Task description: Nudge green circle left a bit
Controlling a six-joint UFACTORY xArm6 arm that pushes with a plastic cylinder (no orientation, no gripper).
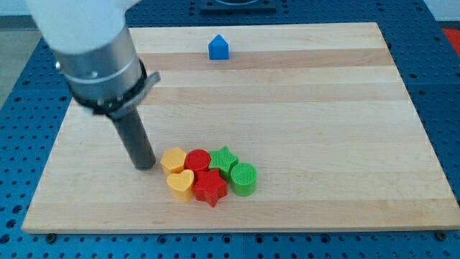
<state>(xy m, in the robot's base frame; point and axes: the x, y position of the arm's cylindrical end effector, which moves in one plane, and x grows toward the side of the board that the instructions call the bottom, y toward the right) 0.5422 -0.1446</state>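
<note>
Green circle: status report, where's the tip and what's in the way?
My tip at cluster's left, beside yellow hexagon. Green circle at cluster's right end. Red star, green star pressed against its left.

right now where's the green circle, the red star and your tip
green circle [244, 178]: camera view, on its ribbed top face
red star [210, 187]: camera view, middle of its top face
my tip [146, 165]: camera view, the rod's very end, just left of the yellow blocks

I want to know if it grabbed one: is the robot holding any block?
No. My tip holds nothing; it stands on the wooden board, just left of the yellow hexagon block, far from the green circle block.
</note>
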